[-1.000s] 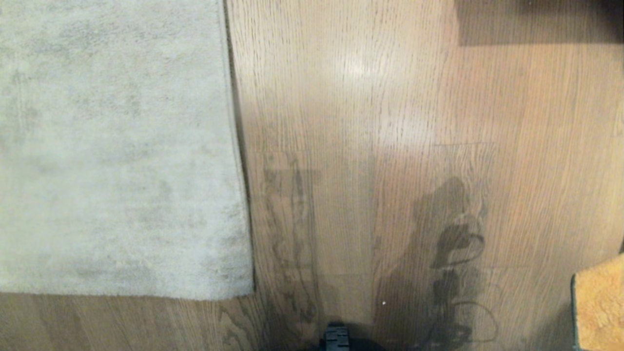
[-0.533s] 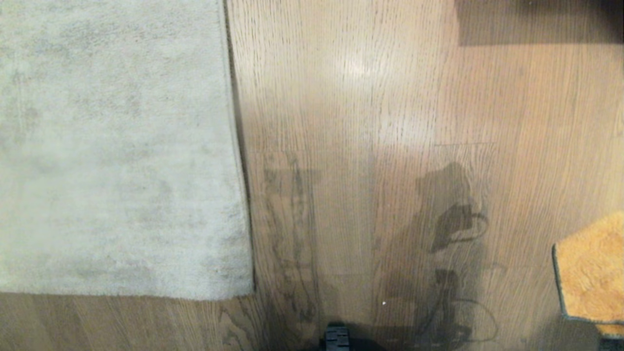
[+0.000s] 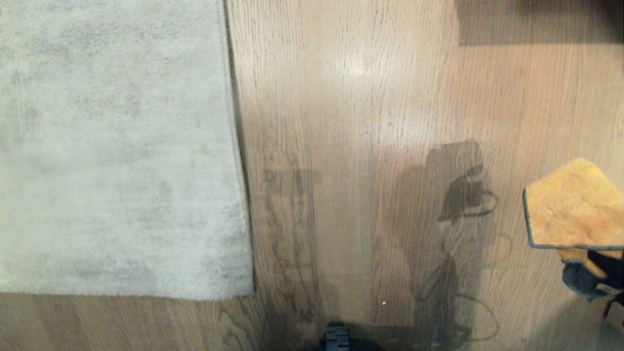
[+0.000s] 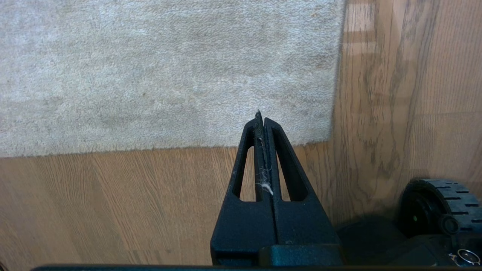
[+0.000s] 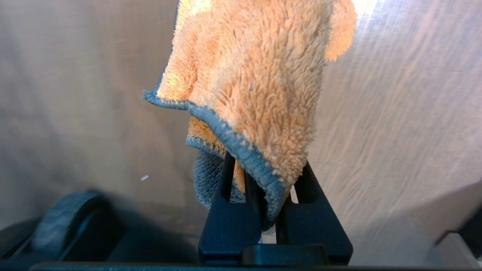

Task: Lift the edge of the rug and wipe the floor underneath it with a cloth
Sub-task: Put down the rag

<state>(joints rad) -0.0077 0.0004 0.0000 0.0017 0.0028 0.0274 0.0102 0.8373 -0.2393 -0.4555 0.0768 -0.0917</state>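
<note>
Right now I have the right hand (image 5: 265,210) clamped on the cloth (image 3: 570,207), and in the head view it sits at the far right of the picture, above the floor (image 3: 365,122). The cloth is orange and fluffy with a dark grey-green trim; one flap spreads out flat away from the hand, and a darker bit of it bunches by the black fingers (image 3: 607,263) at the picture's right border. From the right wrist view I see the fabric pinched between the two fingers, its trimmed border running down into the gap, the rest flopping forward over the tips.

My left hand (image 4: 261,120) is closed with nothing in it, the two fingers pressed flat together, a wisp of pale lint caught between them. It does not show in the head view. In its wrist view it points toward the rug edge (image 3: 239,195), with the tips over the near border of the light grey rug close to its corner (image 4: 331,139).

That rug lies flat on the brown wood-grain planks, filling the left part of the head view, well apart from the cloth. A black wheel (image 4: 440,203) of the base shows beside the left hand.
</note>
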